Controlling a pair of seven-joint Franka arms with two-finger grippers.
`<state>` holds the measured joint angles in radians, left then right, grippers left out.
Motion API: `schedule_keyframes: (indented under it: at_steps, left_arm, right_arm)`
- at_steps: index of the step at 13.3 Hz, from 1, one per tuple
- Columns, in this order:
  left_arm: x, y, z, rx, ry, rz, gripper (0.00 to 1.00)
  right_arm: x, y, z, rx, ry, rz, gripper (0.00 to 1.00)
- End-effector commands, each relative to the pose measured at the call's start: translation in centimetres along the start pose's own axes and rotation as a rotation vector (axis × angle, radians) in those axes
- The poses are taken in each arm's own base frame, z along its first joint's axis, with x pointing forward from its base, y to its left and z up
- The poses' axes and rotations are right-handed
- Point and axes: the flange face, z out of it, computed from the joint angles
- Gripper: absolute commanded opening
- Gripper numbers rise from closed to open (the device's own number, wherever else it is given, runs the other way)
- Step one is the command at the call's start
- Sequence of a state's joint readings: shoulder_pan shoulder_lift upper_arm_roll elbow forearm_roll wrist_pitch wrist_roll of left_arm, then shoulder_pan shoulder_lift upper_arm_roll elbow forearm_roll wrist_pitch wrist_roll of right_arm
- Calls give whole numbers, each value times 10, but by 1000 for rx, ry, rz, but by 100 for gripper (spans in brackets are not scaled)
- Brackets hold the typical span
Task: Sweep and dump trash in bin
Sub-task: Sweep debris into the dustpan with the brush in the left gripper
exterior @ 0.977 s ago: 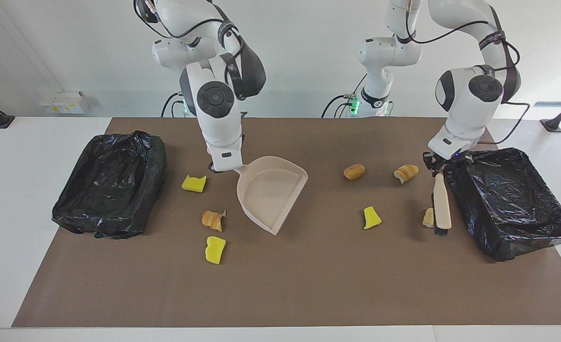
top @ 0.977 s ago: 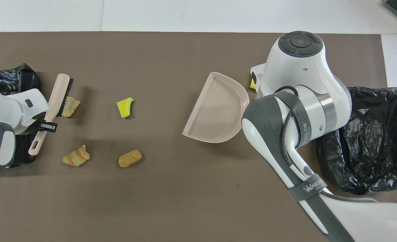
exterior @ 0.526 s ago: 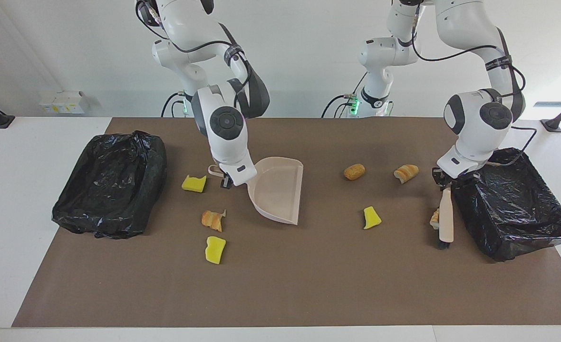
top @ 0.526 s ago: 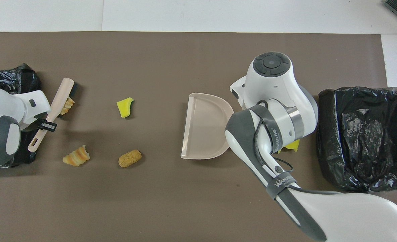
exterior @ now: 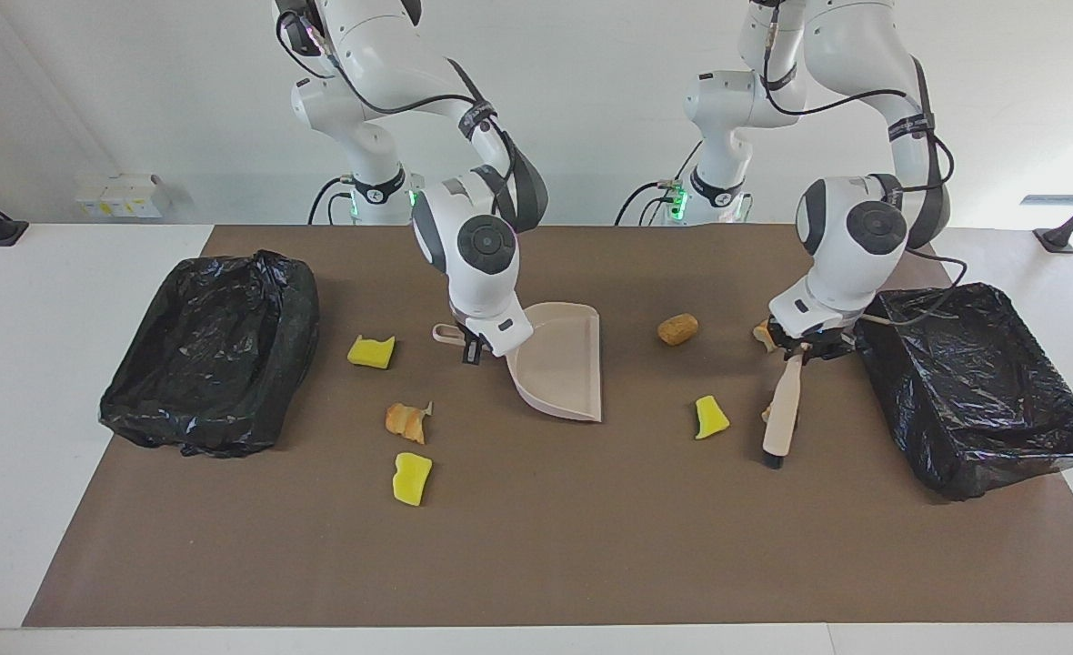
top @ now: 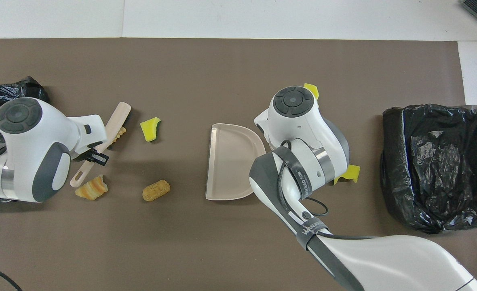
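Currently I read the right pincer (exterior: 474,348) as closed on the handle of the beige dustpan (exterior: 562,368), low over the middle of the worktop (exterior: 536,546). I take the dustpan as my landmark: its flat open edge faces the left arm's end of the worktop.

Left pincer (exterior: 796,350) is clamped on the handle of the brush (exterior: 780,420), over the worktop between the dustpan and the black-lined bin (exterior: 982,382) at the left arm's end. The brush slants down, bristle end on the mat.

Trash, all placed from the dustpan:
- Toward the left arm's end: a tan chunk (exterior: 677,328), a yellow sponge scrap (exterior: 710,417) just beside the brush, a striped bread piece (top: 91,189) by the left pincer, and another scrap (top: 118,133) touching the brush bristles.
- Toward the right arm's end: a yellow sponge scrap (exterior: 371,351), an orange bread scrap (exterior: 407,421), and a second yellow sponge piece (exterior: 412,478), each apart from the pan.

A second black-lined bin (exterior: 214,350) sits at the right arm's end, well apart from the dustpan.
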<state>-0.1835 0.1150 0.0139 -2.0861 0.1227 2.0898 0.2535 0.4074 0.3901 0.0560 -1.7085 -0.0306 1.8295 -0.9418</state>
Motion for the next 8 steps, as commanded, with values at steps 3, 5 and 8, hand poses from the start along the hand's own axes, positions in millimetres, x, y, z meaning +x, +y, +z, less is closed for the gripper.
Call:
schedule_keyframes:
  at_steps: [3, 5, 8]
  left_arm:
    - [6, 22, -59, -35, 3, -20, 0]
    - [16, -4, -63, -33, 17, -44, 0]
    - [5, -45, -47, -29, 60, -71, 0]
  right_arm:
    - [-6, -13, 7, -25, -32, 21, 0]
    - [-9, -15, 12, -15, -39, 25, 0]
    - [-11, -18, 12, -11, -43, 54, 0]
